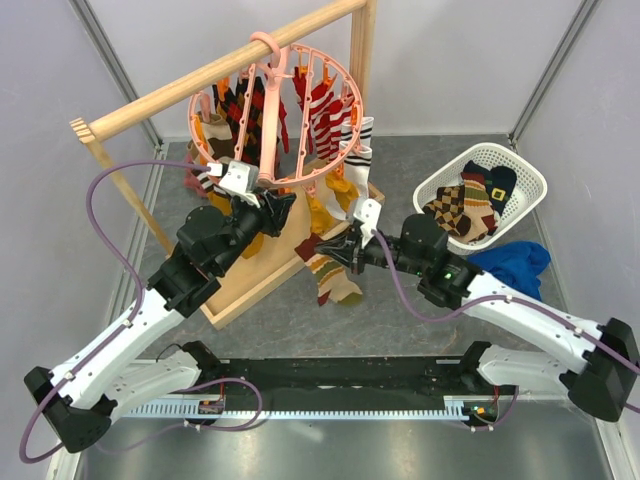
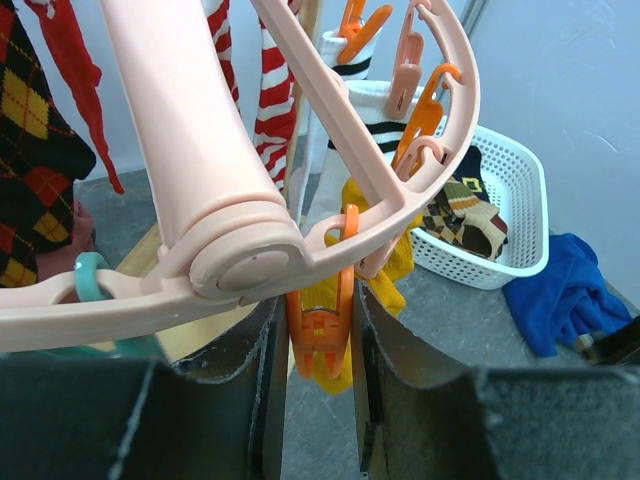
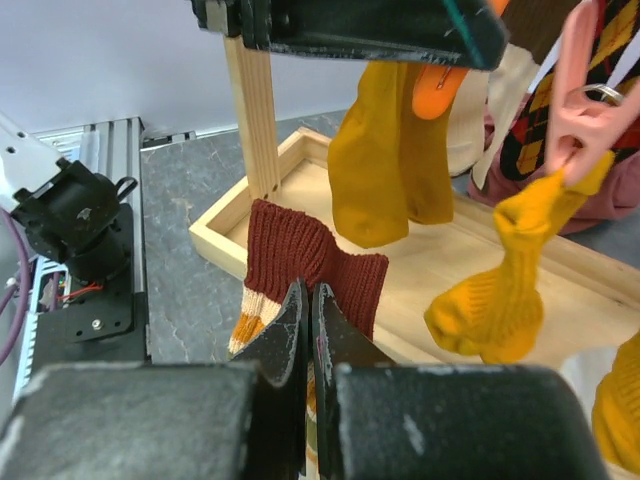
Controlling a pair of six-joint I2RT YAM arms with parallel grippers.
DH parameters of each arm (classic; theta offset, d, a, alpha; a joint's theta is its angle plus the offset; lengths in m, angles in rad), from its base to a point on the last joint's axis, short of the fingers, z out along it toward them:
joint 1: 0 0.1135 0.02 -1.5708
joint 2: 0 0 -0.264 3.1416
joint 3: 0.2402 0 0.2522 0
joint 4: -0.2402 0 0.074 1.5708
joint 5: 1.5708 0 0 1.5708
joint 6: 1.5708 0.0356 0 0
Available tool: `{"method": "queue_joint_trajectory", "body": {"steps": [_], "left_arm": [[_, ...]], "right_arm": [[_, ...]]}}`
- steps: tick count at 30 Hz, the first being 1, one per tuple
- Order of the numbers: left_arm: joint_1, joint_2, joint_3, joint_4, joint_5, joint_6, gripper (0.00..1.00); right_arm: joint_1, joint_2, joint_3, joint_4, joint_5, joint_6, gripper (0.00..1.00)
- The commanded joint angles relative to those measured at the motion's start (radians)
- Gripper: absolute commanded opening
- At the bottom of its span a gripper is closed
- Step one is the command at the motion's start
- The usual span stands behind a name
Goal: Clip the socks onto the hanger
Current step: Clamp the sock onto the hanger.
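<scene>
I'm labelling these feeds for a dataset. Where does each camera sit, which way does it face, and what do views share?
Top external: above and behind the bases, looking down on the table; both arms show, reaching toward the hanger.
Left wrist: on the left gripper, looking along its fingers, shut on an orange clip.
Right wrist: on the right gripper, looking along fingers pinching a brown-cuffed sock.
Shared: the white basket appears in top and left-wrist views.

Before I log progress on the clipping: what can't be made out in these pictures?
Right wrist view: lower part of the brown-cuffed sock, hidden behind the right fingers.
Top view: orange clip between the left fingers, hidden under the hanger.
Top view: how many socks fill the basket; they overlap.
</scene>
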Motion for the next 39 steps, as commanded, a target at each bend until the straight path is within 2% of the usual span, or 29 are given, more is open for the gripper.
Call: {"method": "queue_joint_trajectory", "body": {"steps": [1,7,14,39], "left_arm": [[0.028,-0.011,-0.02,-0.046,0.073,-0.046,0.02],[0.054,-0.012,-0.024,-0.036,0.11,-0.054,0.02],[0.06,0.0,-0.024,-0.033,0.139,-0.063,0.02],[0.062,0.008,-0.026,-0.03,0.156,-0.072,0.02]], "right_arm": [[0.031,0.066,-0.049,0.323,0.05,0.005,0.01],[0.035,0.161,-0.063,0.486,0.079,0.02,0.0],[0.034,0.221,-0.078,0.623,0.182,0.032,0.0],[0.035,0.291,-0.046,0.699,0.225,0.038,0.0]]}}
